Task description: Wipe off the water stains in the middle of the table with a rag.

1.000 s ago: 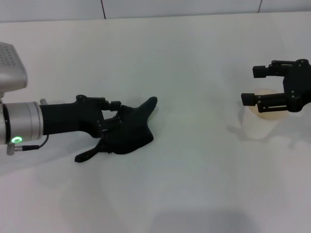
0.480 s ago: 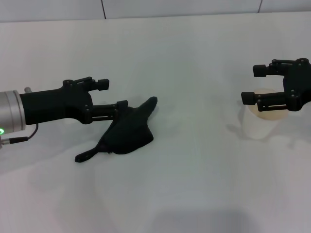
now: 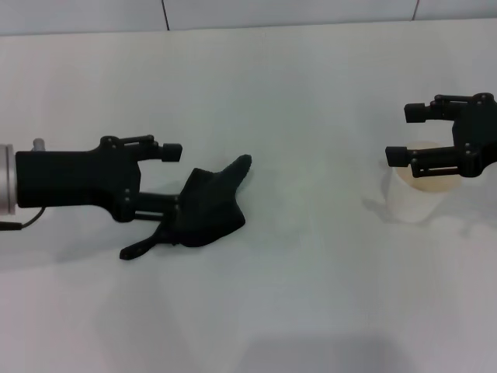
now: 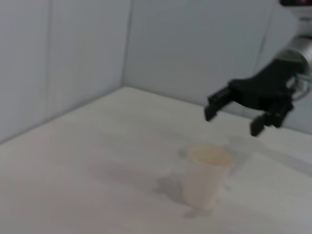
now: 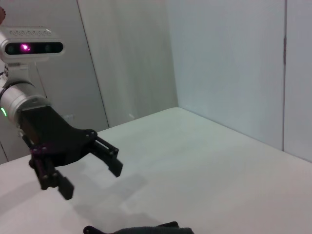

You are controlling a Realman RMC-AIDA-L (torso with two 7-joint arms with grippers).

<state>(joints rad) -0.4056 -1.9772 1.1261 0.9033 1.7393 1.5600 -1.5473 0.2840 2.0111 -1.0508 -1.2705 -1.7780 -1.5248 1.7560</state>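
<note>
The dark rag (image 3: pixel 208 210) lies crumpled on the white table (image 3: pixel 311 295), left of centre, its pointed corner toward the back right. It also shows at the lower edge of the right wrist view (image 5: pixel 146 229). My left gripper (image 3: pixel 175 177) is open just left of the rag; its lower finger overlaps the rag's left edge, and it holds nothing. The right wrist view shows it open too (image 5: pixel 91 179). My right gripper (image 3: pixel 405 136) is open and empty above the white cup (image 3: pixel 419 200). No orange water stain shows on the table.
The cup (image 4: pixel 207 175) stands upright at the right with a pale orange tint inside; my right gripper (image 4: pixel 233 122) hovers over it in the left wrist view. Grey wall panels (image 3: pixel 233 12) run along the table's far edge.
My left gripper was closed at the rag, then opened and drew back to the left. The rag has stayed in place. The right arm has not moved.
</note>
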